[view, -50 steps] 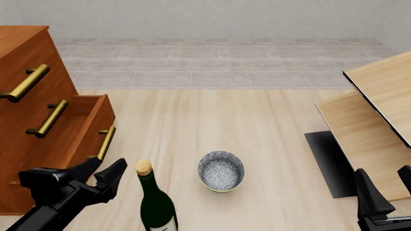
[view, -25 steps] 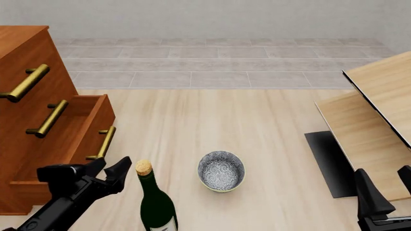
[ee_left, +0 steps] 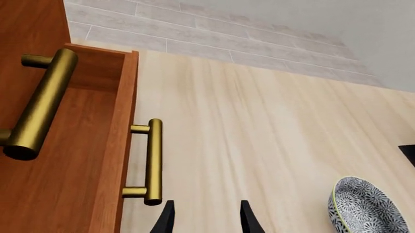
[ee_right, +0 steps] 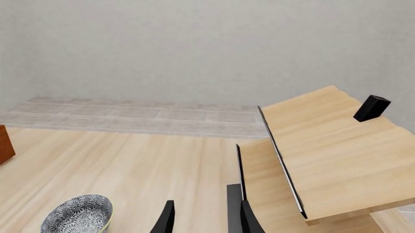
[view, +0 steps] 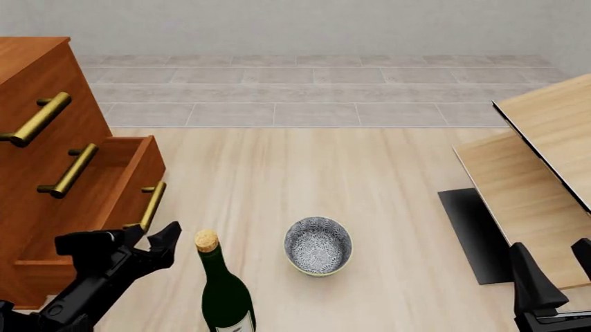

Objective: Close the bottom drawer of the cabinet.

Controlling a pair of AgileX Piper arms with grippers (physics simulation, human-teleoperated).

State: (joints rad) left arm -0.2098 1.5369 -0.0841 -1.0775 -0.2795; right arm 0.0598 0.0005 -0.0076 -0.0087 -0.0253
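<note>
The cabinet (view: pixel 32 69) stands at the left. Its bottom drawer (view: pixel 111 183) is pulled out, with its brass handle (view: pixel 152 205) facing the table's middle. My left gripper (view: pixel 148 241) is open and empty, just in front of the handle's near end and not touching it. In the left wrist view the drawer (ee_left: pixel 77 165) and its handle (ee_left: pixel 153 162) lie just beyond my gripper (ee_left: pixel 206 219) and off to one side of it. My right gripper (view: pixel 554 266) is open and empty at the near right, far from the cabinet; it also shows in the right wrist view (ee_right: pixel 204 218).
A dark green corked bottle (view: pixel 224 297) stands right beside my left gripper. A patterned bowl (view: pixel 317 245) sits mid-table. Pale wood furniture (view: pixel 544 138) and a black mat (view: pixel 475 232) are at the right. The middle drawer's handle (view: pixel 69 169) juts out above.
My left arm has shifted a little and the gripper has drawn closer to the bottom handle's near end. The drawer and the right arm have not moved.
</note>
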